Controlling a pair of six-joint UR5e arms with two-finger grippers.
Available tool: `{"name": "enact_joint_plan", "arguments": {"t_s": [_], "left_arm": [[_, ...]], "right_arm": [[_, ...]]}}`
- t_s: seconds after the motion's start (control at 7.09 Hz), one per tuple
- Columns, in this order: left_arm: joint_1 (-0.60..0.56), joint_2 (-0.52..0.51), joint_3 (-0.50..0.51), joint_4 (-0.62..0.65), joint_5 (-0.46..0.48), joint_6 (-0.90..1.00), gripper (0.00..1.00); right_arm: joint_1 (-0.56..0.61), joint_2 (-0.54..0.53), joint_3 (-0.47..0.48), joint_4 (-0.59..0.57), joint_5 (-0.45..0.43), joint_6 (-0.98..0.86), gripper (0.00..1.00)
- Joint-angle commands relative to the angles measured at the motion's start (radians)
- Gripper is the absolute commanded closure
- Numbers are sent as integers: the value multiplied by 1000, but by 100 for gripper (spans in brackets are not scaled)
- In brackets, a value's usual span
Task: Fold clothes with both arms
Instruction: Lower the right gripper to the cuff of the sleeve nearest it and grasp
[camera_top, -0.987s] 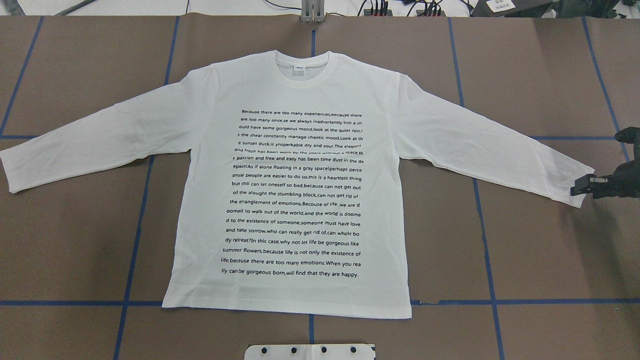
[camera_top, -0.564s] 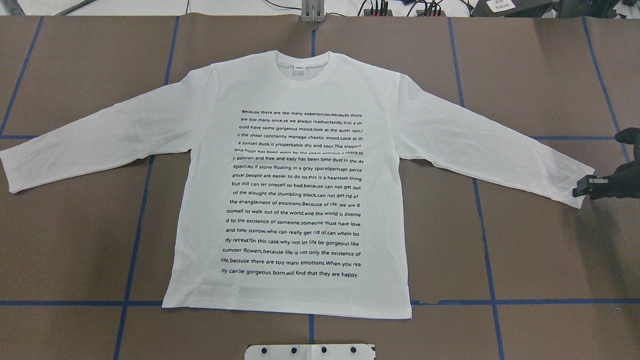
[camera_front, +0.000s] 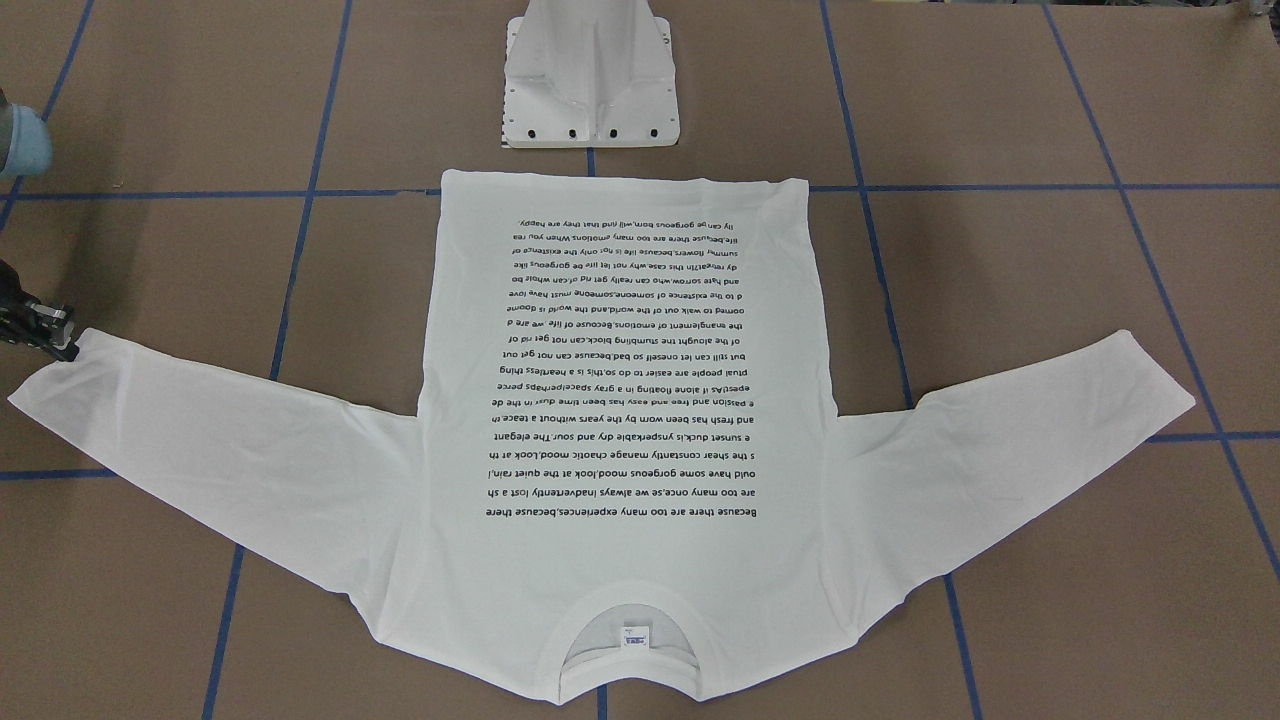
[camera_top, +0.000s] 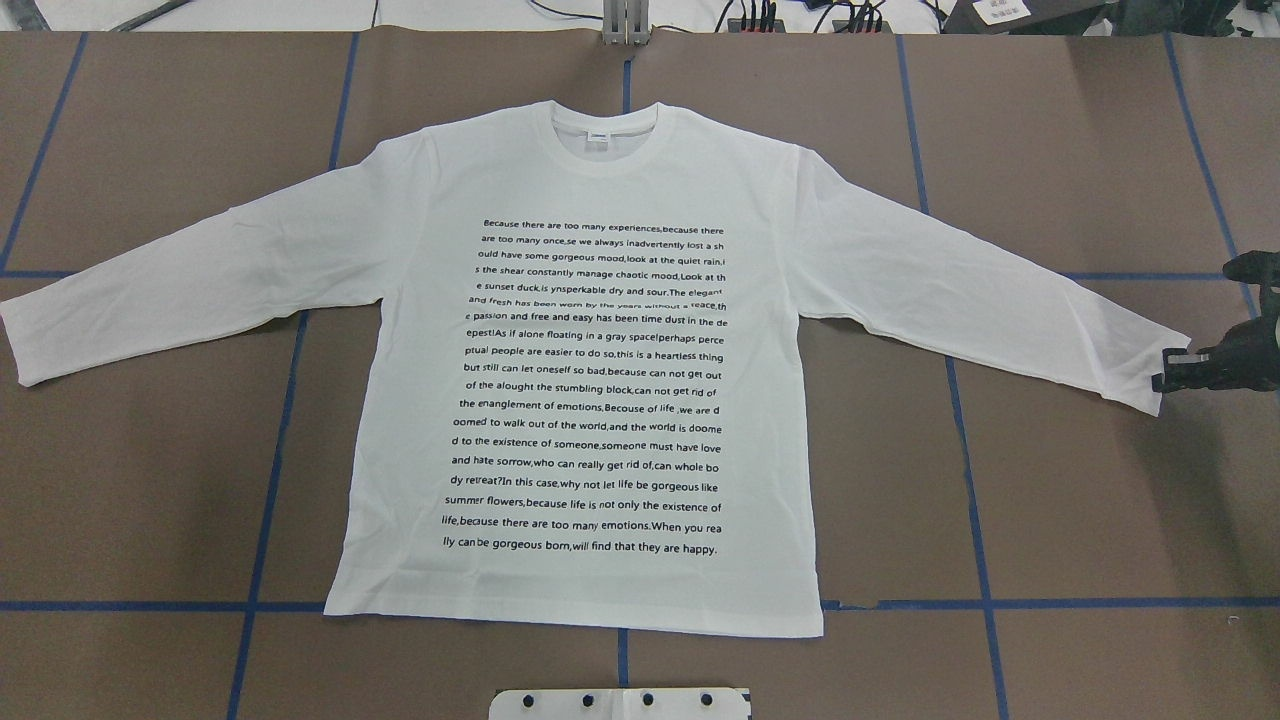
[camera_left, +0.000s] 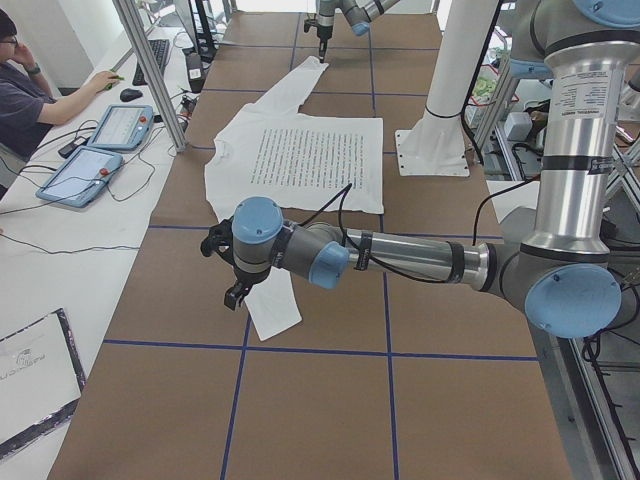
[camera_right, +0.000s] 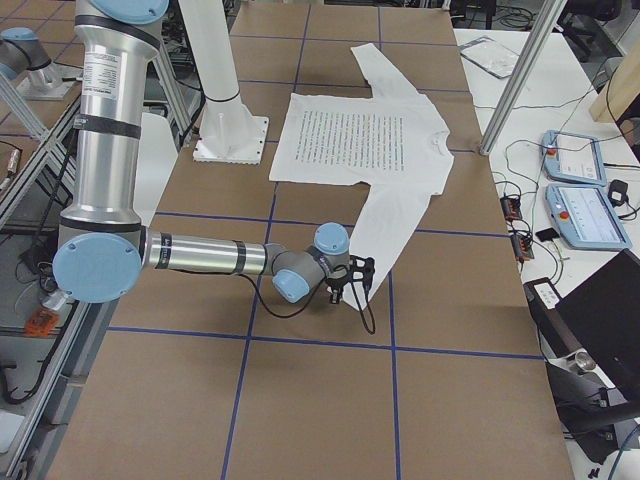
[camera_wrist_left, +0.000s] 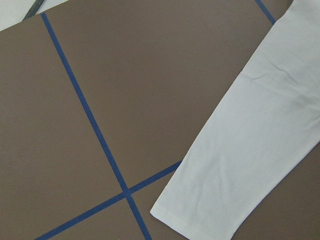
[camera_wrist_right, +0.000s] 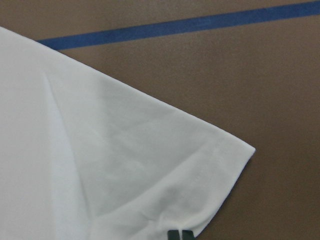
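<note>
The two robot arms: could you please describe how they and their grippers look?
The left arm and right arm are silver-grey tubes with light blue joint caps, printed labels, black bands and loose black cables. The left gripper and right gripper are black, two-fingered.

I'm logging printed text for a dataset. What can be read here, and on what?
T-shirt print, first line: "Because there are too many experiences,because there"
Last line: "lly canbe gorgeous born,will find that they are happy."
Many more lines between.
Neck label: too small to read.
</note>
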Motion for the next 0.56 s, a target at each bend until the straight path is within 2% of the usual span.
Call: {"name": "enact_joint_plan", "arguments": {"t_s": [0.0, 0.14, 0.42], "left_arm": [[0, -1, 1, 0, 0, 0, 0], [0, 0, 1, 0, 0, 0, 0], [0, -1, 1, 0, 0, 0, 0]], "right_arm": [[15, 5, 20, -1, 1, 2, 100], [49, 2, 69, -1, 23, 2, 100], [138, -1, 184, 1, 129, 2, 100]]}}
